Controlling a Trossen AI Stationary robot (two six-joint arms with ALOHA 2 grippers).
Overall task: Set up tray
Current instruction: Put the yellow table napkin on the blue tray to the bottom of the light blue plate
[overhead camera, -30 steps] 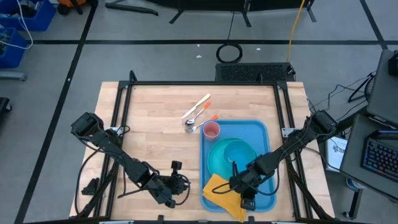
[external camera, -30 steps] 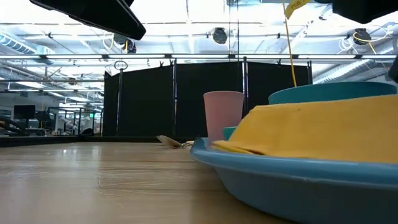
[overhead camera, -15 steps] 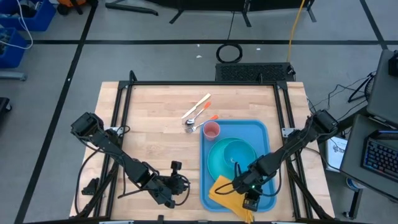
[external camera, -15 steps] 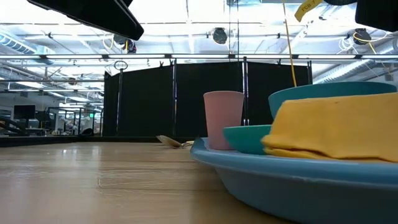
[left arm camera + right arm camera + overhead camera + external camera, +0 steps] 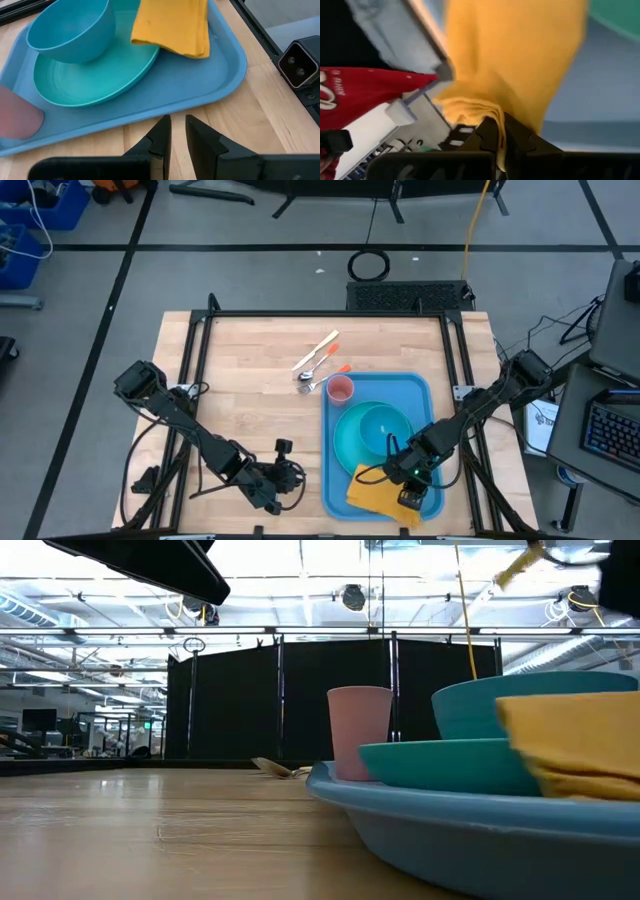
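The blue tray [image 5: 428, 395] lies on the table's right half. It holds a turquoise plate [image 5: 345, 442] with a bowl [image 5: 381, 423] on it, and a pink cup [image 5: 341, 389]. A yellow napkin [image 5: 378, 497] lies at the tray's near end, its far edge by the plate's rim [image 5: 150, 47]. My right gripper [image 5: 398, 479] is shut on the napkin. My left gripper [image 5: 288, 480] hangs over bare wood just left of the tray's near left corner. Its fingers [image 5: 177, 131] stand a narrow gap apart with nothing between them. My right gripper pinches a bunched, folded part of the napkin [image 5: 479, 109] between its two fingers; several layers show there. The fingers slant down at it from the table's right side. The rest of the cloth [image 5: 520, 55] spreads slack onto the tray floor.
A wooden utensil [image 5: 321, 349], a spoon [image 5: 310, 383] and an orange-handled piece [image 5: 336, 370] lie on the wood beyond the tray's far left corner. The table's left half is bare wood [image 5: 240, 390]. A black frame rail [image 5: 462, 380] runs along the right edge.
My right gripper has gone toward the table's right edge, rolling its wrist, and has dragged the napkin along. The napkin has slid off the plate's near left rim and the tray's near left corner toward the near right corner. The plate's rim now shows.
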